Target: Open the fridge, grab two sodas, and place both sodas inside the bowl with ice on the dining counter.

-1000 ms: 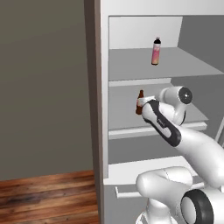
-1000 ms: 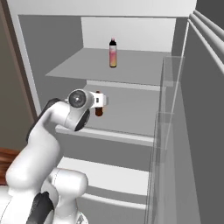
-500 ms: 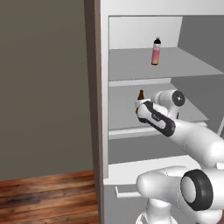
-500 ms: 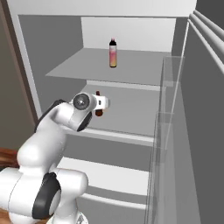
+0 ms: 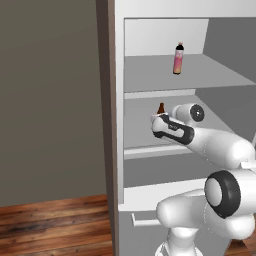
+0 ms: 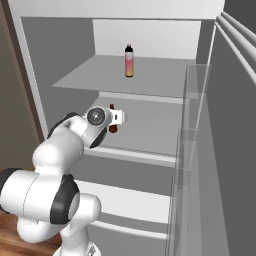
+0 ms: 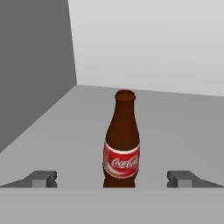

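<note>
Cola bottle [image 7: 122, 140] upright on fridge shelf [image 7: 175, 131]; pincer [image 7: 113, 178] wide open, empty, just short of it.

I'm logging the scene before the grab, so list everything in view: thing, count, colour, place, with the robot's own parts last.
fridge: 1, pale grey, open, grey shelves inside.
door: 1, grey, swung open on the right of the right base view.
pink soda: 1, pink with black cap, upright on the upper shelf.
cola: 1, dark brown with red label, upright on the middle shelf, just ahead of the gripper.
wall: 1, dark grey, left of the fridge.
floor: 1, brown wood, below the wall.
arm: 1, white with dark joints, reaching into the middle shelf.
gripper: 1, open, fingertips just short of the cola, not touching.
</note>
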Controlling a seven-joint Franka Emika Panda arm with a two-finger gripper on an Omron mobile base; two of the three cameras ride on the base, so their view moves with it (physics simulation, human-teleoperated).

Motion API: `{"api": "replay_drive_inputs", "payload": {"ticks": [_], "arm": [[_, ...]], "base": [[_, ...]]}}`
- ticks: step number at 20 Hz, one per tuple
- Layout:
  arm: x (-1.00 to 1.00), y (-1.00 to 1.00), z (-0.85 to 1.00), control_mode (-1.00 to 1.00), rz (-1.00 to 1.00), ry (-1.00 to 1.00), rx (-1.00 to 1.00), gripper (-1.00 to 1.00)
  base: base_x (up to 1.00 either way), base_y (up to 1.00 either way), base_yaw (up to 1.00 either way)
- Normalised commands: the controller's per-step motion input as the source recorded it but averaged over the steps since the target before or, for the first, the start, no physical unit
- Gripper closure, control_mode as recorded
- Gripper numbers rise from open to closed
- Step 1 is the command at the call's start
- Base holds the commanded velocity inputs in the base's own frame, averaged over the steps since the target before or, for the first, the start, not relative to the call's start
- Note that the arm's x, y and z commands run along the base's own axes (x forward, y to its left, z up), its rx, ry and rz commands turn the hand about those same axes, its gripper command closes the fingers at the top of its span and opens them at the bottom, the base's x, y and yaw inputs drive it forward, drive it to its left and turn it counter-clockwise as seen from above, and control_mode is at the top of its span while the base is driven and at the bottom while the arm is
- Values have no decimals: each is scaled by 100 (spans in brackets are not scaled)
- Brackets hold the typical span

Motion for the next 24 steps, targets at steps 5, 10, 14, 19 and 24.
{"api": "replay_drive_inputs", "payload": {"ticks": [5, 10, 14, 19, 24], "arm": [[29, 0, -12, -100, 0, 0, 0, -100], [25, 0, -12, -100, 0, 0, 0, -100], [25, -1, -11, -100, 0, 0, 0, -100], [13, 0, -6, -100, 0, 0, 0, -100], [10, 0, 0, -100, 0, 0, 0, -100]], "base": [[0, 0, 0], [0, 0, 0], [0, 0, 0], [0, 0, 0], [0, 0, 0]]}}
